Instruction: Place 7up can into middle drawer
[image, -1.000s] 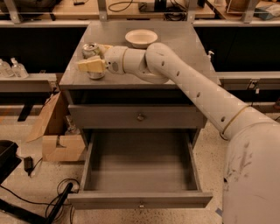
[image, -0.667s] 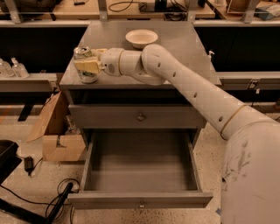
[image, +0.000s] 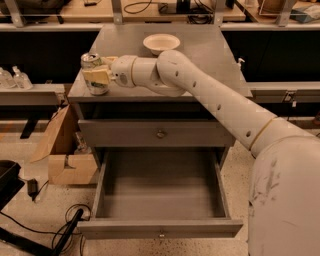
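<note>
There was one 7up can (image: 91, 61), and the words on it could not be read. One white bowl (image: 161, 43) sat at the back of the grey surface (image: 210, 55). Two drawers showed. The top drawer (image: 160, 133) was shut and the middle drawer (image: 160, 200) was pulled open. The hand (image: 96, 76) was closed around the can at the surface's front left corner.
</note>
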